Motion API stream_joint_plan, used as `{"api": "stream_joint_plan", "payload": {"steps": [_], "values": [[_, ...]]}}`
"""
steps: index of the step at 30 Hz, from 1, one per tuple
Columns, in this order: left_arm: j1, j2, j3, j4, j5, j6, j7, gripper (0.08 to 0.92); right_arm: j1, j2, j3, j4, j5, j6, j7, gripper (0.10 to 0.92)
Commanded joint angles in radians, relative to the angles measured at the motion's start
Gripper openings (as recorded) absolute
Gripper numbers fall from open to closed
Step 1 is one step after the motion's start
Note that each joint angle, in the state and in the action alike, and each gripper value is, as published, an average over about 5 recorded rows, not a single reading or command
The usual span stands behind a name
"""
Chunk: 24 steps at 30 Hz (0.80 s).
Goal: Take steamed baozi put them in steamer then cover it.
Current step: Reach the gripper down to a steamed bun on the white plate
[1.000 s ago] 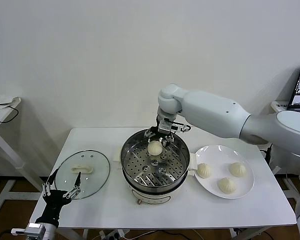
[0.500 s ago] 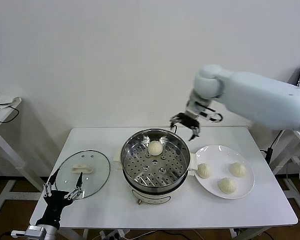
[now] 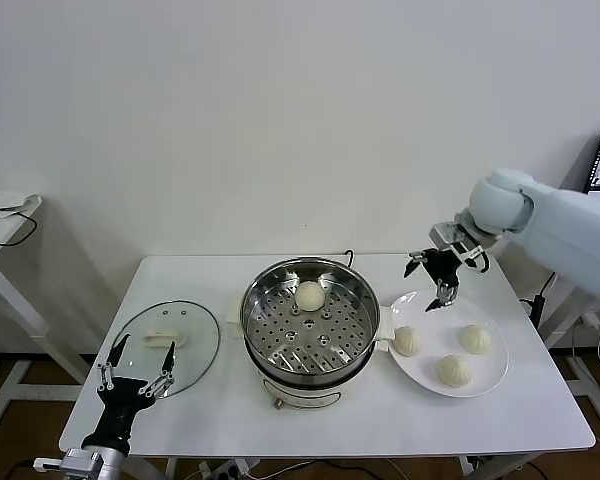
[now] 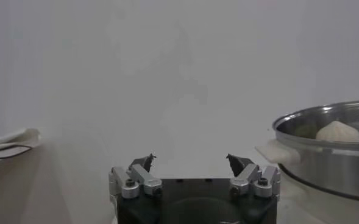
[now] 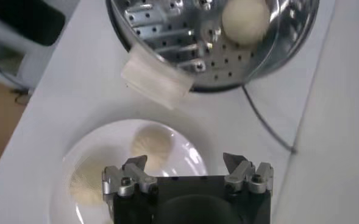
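Where steamer (image 3: 311, 322) gapes, one cream-white, round baozi (image 3: 310, 295) sits.

Open air above plate (image 3: 485, 385); steamer (image 3: 310, 330) wall beside it.

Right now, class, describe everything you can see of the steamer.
The steamer is a wide, round, shiny steel pot on a cream-white base with pale side handles, standing upright mid-table between the glass lid and the plate. It is uncovered. Its perforated tray holds one baozi near the far rim. No gripper touches it.
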Motion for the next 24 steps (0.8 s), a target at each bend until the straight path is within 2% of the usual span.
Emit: {"api": "stream_joint_plan", "payload": {"steps": [1, 24], "values": [[-0.007, -0.002, 0.005, 0.012, 0.001, 0.002, 0.000, 0.823, -0.195, 0.005, 0.115, -0.092, -0.035, -0.067, 0.014, 0.823], [-0.026, -0.003, 0.005, 0.052, 0.001, 0.006, -0.002, 0.823, -0.332, 0.138, 0.199, -0.222, -0.136, -0.029, 0.019, 0.823]]}}
